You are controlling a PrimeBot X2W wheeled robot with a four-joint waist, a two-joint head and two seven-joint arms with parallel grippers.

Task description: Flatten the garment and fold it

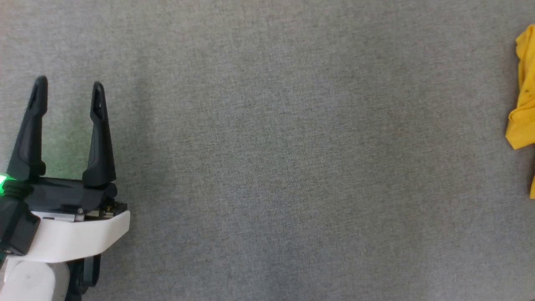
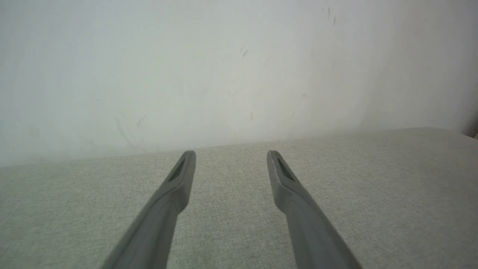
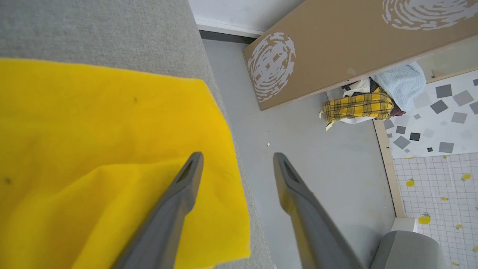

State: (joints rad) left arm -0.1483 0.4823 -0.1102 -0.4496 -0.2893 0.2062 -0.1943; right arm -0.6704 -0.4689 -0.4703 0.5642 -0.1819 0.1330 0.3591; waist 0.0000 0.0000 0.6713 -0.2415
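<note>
The garment (image 1: 523, 94) is bright yellow cloth, bunched at the far right edge of the head view and cut off by that edge. In the right wrist view the garment (image 3: 101, 157) lies on the grey table with its edge reaching the table's side. My right gripper (image 3: 237, 157) stands open above that edge, one finger over the cloth and the other over the floor, nothing between them. My left gripper (image 1: 69, 85) is open at the lower left of the head view, over bare grey table surface, far from the garment. The left gripper (image 2: 230, 154) holds nothing.
The grey fabric table (image 1: 267, 167) spreads across the head view. A pale wall (image 2: 224, 67) rises behind its far edge. Beside the table lie grey floor (image 3: 317, 157), a leaning brown board (image 3: 354, 41), a heap of clothes (image 3: 369, 101) and a patterned mat (image 3: 440, 168).
</note>
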